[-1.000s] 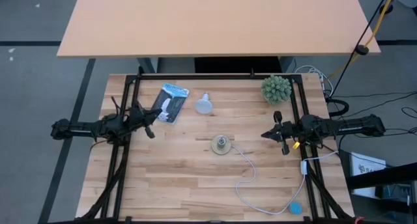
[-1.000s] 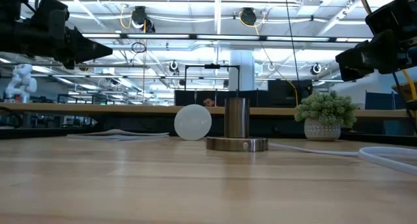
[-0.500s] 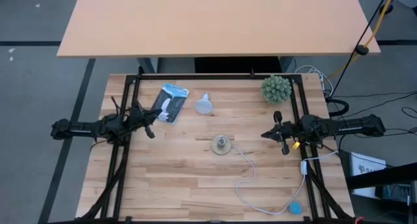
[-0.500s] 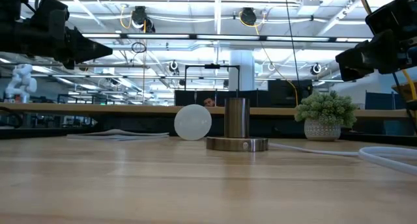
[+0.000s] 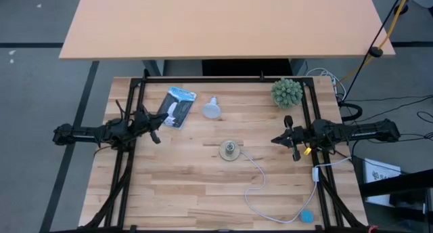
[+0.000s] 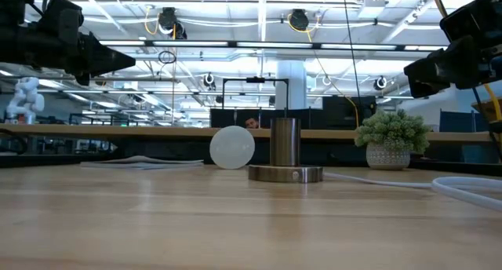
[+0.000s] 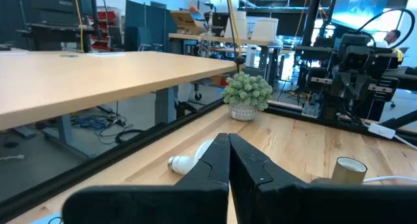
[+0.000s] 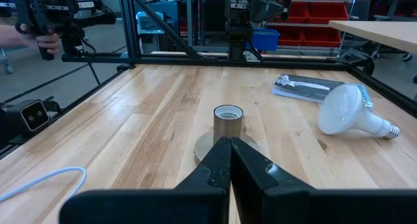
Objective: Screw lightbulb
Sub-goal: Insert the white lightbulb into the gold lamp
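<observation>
While both arms sit parked at the bench (image 5: 203, 185) sides, we see the middle of the wood free but for the socket. The left claw (image 5: 157, 128) hangs over the left edge, fingers clenched tip to tip with nothing between them; the left wrist view shows the two fingers (image 7: 218, 165) pressed together. The right claw (image 5: 287, 139) hangs over the right edge, also clenched and empty; same closed fingers (image 8: 221, 162) in its wrist view.

Edges: a black frame (image 5: 223, 78) runs along the far edge and down both sides, inside the arms. The near half of the bench is bare wood apart from a white cord (image 5: 260, 182) looping from the socket (image 5: 230, 150) toward the near right corner, passing by a small blue disc (image 5: 306, 217). A potted green plant (image 5: 287, 92) sits in the far right corner, close to the frame. A blue-and-white packet (image 5: 178, 106) lies far left, just beside the left claw.

The lightbulb (image 5: 212, 109) lies on its side on the far part of the bench, dome toward the near side, screw base toward the far edge. It is just right of the packet, between the two claws but nearer the left one, apart from both. The socket stands upright at bench centre, near-side and slightly right of the lightbulb, not touching it. The right claw is well apart from the lightbulb, which lies right of the socket in its wrist view.
</observation>
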